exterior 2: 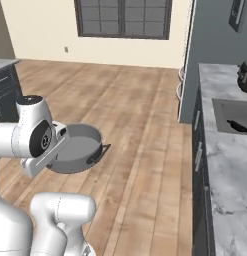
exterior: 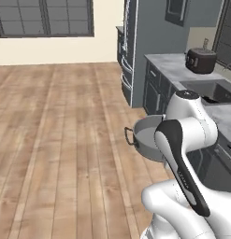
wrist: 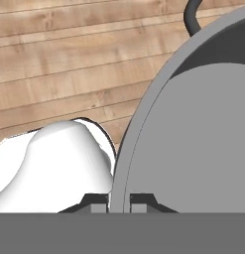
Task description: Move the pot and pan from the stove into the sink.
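The wooden floor (exterior: 56,140) spreads wide to one side of the grey marble counter (exterior 2: 222,165). The sink (exterior 2: 232,116) is set into that counter, with a dark handle-like shape inside the basin; what it belongs to cannot be told. A dark round appliance (exterior: 201,59) stands on the counter beyond the sink. The pot (exterior 2: 77,147) hangs in the air over the floor, well away from the counter. The gripper (wrist: 119,204) is pinched tight on the pot's rim, one fingertip (wrist: 96,204) outside the wall, the other inside.
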